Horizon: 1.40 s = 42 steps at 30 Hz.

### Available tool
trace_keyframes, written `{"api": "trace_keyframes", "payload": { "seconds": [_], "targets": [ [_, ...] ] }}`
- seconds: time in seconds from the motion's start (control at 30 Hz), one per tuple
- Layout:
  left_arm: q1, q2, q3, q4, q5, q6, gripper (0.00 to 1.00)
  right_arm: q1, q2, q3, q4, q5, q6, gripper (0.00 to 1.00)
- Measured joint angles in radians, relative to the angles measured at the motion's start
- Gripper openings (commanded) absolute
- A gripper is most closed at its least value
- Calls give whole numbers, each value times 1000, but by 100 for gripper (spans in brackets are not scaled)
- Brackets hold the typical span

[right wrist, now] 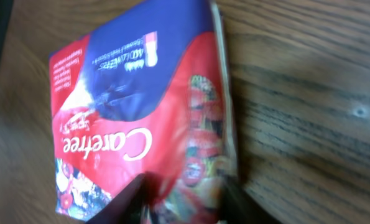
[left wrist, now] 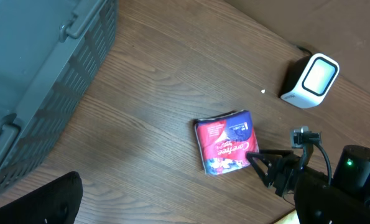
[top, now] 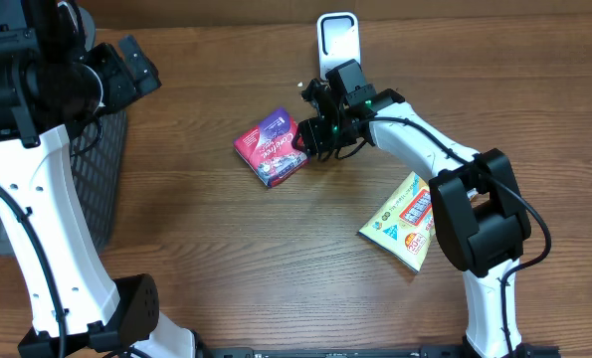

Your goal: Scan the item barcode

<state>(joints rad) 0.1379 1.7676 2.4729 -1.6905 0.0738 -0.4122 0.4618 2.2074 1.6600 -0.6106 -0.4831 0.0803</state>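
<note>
Two arms show from overhead: the right claw (top: 308,134) sits at the corner of the red-and-purple packet (top: 271,149), which lies flat on the bench (top: 226,259) near the white scanner (top: 337,40). The left claw (top: 141,68) hangs wide open and empty. From the left wrist, no barcode shows on the packet's upper face. From the right wrist, the fingers (right wrist: 130,202) stand part-shut, closing on the packet's edge. The packet is not yet held, I judge. Next, open the claw and leave the packet on the bench.

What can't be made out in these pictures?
Barcode on the red packet: none visible in any view; print blurred in right wrist view.
Grip of the right hand: fingers blurred, cut off by right wrist view's bottom edge.
The yellow packet: overhead, its right part hidden under the right arm.
</note>
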Motion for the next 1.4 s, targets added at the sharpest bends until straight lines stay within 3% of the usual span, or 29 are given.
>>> {"api": "trace_keyframes", "payload": {
  "seconds": [0.03,0.7,0.73,0.8,0.87,0.9,1.4],
  "targets": [
    [0,0,0,0,0,0,100,0,0,0,0,2,7,4],
    [0,0,0,0,0,0,100,-29,0,77,-183,46,108,4],
    [0,0,0,0,0,0,100,-36,0,77,-192,49,116,12],
    [0,0,0,0,0,0,100,-58,0,77,-214,53,135,58],
    [0,0,0,0,0,0,100,-90,-5,77,-242,55,148,94],
    [0,0,0,0,0,0,100,-104,-9,77,-249,56,153,100],
    [0,0,0,6,5,-17,100,-303,-54,77,-297,62,240,100]
  ]
}}
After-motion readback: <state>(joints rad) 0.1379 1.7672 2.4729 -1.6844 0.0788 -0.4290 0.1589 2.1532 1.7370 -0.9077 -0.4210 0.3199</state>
